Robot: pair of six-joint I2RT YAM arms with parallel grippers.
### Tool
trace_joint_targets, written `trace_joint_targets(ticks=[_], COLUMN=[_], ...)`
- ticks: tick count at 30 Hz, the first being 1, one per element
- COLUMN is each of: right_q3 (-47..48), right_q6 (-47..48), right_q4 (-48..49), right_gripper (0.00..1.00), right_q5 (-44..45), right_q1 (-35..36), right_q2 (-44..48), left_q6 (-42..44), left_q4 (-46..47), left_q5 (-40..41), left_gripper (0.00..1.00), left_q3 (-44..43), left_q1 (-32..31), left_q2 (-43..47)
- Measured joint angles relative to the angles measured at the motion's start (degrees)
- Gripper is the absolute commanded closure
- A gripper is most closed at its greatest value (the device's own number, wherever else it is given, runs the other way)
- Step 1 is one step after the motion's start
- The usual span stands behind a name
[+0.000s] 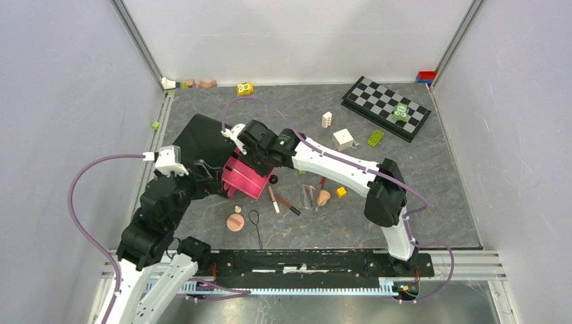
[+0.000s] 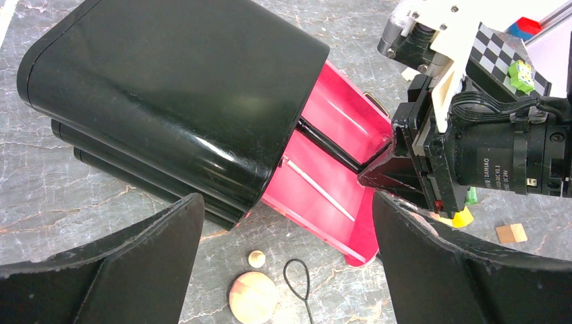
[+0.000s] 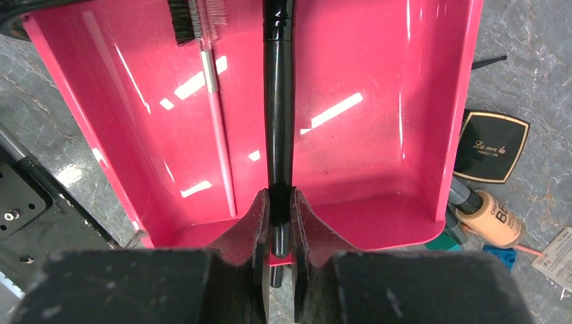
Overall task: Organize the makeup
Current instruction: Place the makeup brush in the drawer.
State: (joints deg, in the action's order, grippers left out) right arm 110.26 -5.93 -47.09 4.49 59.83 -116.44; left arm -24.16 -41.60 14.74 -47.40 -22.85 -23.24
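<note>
the right gripper (image 3: 280,202) is squeezed narrow on the end of a long black brush (image 3: 278,101). the brush lies down the middle of the pink tray (image 3: 378,135), next to a thin pink comb brush (image 3: 217,135). the pink tray sticks out of the black case (image 2: 175,88). so i think the step in hand is putting this brush away in the tray. the next move looks like letting go so the brush lies flat, then lifting away without bumping the tray. the left gripper (image 2: 287,202) is wide open with nothing in it, close to the case and tray. i cannot tell if it touches them. more makeup waits on the table (image 1: 445,175): a black compact (image 3: 490,146) and a peach bottle (image 3: 489,224) just beside the tray, and a round puff (image 2: 252,297) and a black loop (image 2: 297,275) near the front. the top of the black brush is cut off, so its hairs can't be seen. the inside of the case is hidden, and from above the right arm (image 1: 337,160) covers part of the tray.
</note>
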Motion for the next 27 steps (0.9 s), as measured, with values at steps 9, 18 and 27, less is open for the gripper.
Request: trace_joint_targets(ticks=[9, 18, 27], right_q3=[-0.2, -3.4, -5.9], right_q6=[1.0, 3.4, 6.7], right_q4=[2.8, 7.1, 10.1], right_gripper=[1.0, 0.98, 0.96], right_q5=[-2.0, -2.4, -4.3], right_q1=[0.0, -0.1, -0.3], right_q2=[-0.6, -0.7, -0.7], left_q6=[0.0, 0.0, 0.0], left_q4=[0.0, 0.0, 0.0], left_q5=[0.0, 0.0, 0.0], left_gripper=[0.0, 0.0, 0.0], left_q3=[0.0, 0.0, 0.0], left_q1=[0.0, 0.0, 0.0], left_q2=[0.0, 0.0, 0.0])
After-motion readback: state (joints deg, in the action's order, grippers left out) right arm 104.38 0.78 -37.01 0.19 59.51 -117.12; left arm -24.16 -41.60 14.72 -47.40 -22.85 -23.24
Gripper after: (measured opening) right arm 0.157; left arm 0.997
